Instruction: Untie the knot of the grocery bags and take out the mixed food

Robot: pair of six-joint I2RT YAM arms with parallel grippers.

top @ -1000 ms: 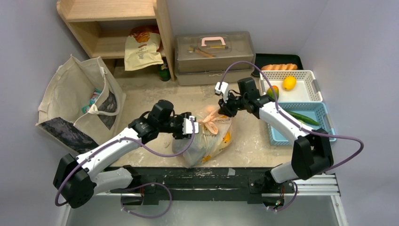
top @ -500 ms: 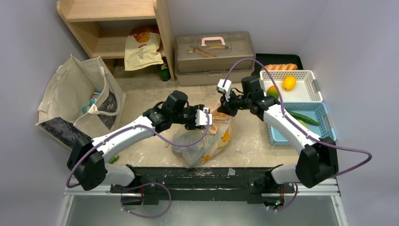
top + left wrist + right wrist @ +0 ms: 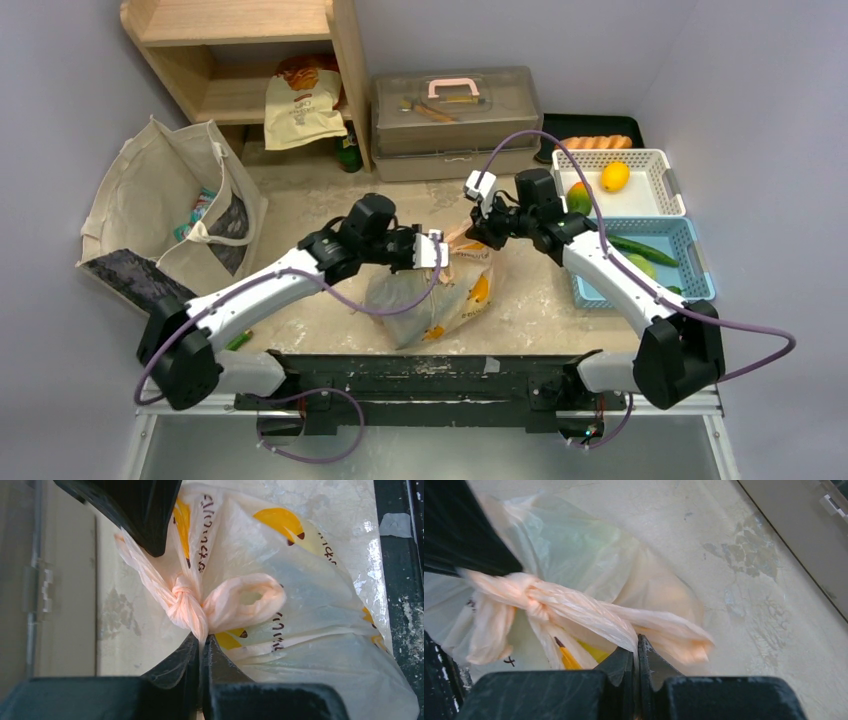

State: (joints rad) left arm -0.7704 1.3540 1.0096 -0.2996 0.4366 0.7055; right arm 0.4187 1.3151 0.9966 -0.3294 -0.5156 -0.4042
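Both jaws pinch the bag (image 3: 310, 595) beside its knot (image 3: 184, 599) (tied).

Surroundings as seen from the top camera: storage around the two grippers.
Left of the left gripper (image 3: 440, 250): an open canvas tote bag (image 3: 130, 200) slumped on the table (image 3: 320, 200). Beyond and left of it: a wooden shelf unit (image 3: 240, 60), with a printed paper bag (image 3: 300, 110) on its lower board and a dark green bottle (image 3: 348, 148) at its foot. Beyond both grippers: a clear lidded toolbox (image 3: 455, 110) with a pink handle. Right of the right gripper (image 3: 472, 228): a white basket (image 3: 640, 154), a blue basket (image 3: 697, 255) on its near side, and a black tray (image 3: 590, 124) behind.
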